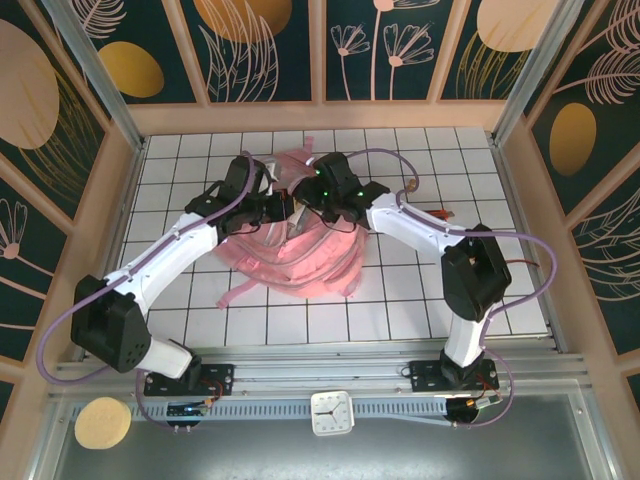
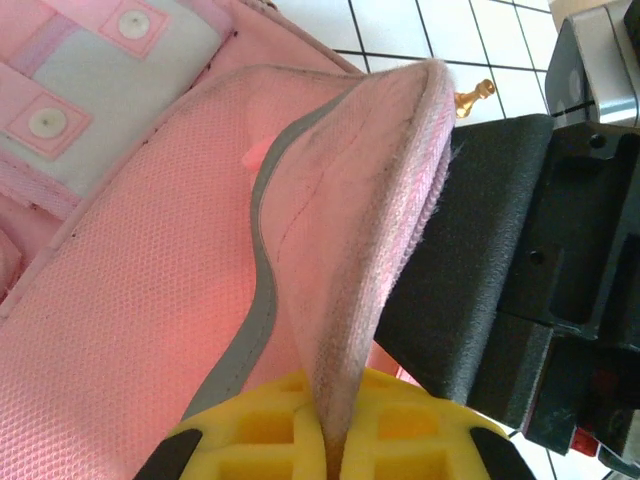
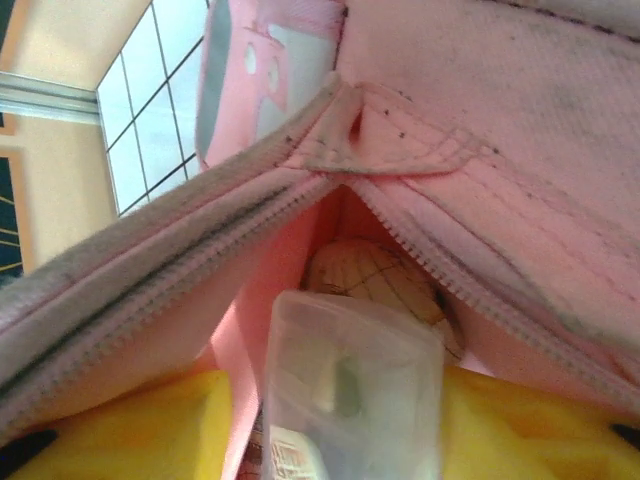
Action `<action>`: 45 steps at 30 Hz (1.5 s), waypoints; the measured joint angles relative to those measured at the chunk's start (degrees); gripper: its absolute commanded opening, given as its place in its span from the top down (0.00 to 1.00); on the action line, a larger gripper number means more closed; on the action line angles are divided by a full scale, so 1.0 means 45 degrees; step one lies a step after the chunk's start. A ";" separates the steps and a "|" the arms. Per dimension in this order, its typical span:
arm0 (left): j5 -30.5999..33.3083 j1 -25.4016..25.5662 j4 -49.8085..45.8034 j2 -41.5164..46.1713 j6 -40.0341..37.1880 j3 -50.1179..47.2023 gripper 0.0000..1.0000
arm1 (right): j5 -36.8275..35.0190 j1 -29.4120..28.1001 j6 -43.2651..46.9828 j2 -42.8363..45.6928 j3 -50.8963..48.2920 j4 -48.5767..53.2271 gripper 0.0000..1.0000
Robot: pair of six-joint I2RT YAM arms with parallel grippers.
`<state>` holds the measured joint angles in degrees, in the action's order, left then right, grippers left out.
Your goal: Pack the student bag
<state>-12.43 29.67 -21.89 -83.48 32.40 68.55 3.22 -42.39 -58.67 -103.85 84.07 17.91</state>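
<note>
The student bag (image 1: pixel 300 262) is a soft pink backpack lying in the middle of the tiled table. My left gripper (image 2: pixel 335 425) is shut on the bag's pale pink zip edge (image 2: pixel 370 200) and holds it up; from above the left gripper (image 1: pixel 280 208) sits at the bag's top. My right gripper (image 3: pixel 340 405) points into the open zip mouth (image 3: pixel 345 195). A clear plastic pouch (image 3: pixel 350 360) lies between its yellow fingers (image 3: pixel 150 420), with a gap and a pink strip at its left side. A beige round thing (image 3: pixel 390 280) lies deeper inside the bag.
The right arm's black gripper body (image 2: pixel 520 280) hangs close beside the held edge. A small gold thing (image 1: pixel 410 185) and an orange thing (image 1: pixel 445 213) lie on the tiles (image 1: pixel 500 290) right of the bag. Wooden walls ring the table; a white clock (image 1: pixel 330 412) sits on the near rail.
</note>
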 measured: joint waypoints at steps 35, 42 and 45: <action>-0.0471 0.0316 0.0321 0.0461 -0.0491 -0.0636 1.00 | 0.2195 0.1588 0.2963 0.2623 -0.1802 0.2871 0.38; -0.0335 0.0311 0.0112 0.0457 -0.0724 -0.0500 1.00 | 0.2205 0.1588 0.3653 0.1409 -0.1010 0.3565 0.44; -0.0272 0.0311 0.0078 0.0432 -0.0821 -0.0486 1.00 | 0.2157 0.1588 0.3764 0.1253 -0.0772 0.3740 0.44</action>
<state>-13.65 31.07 -21.54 -81.54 28.71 66.37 12.93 -35.24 -41.74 -98.21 80.60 34.74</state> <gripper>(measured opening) 0.065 0.562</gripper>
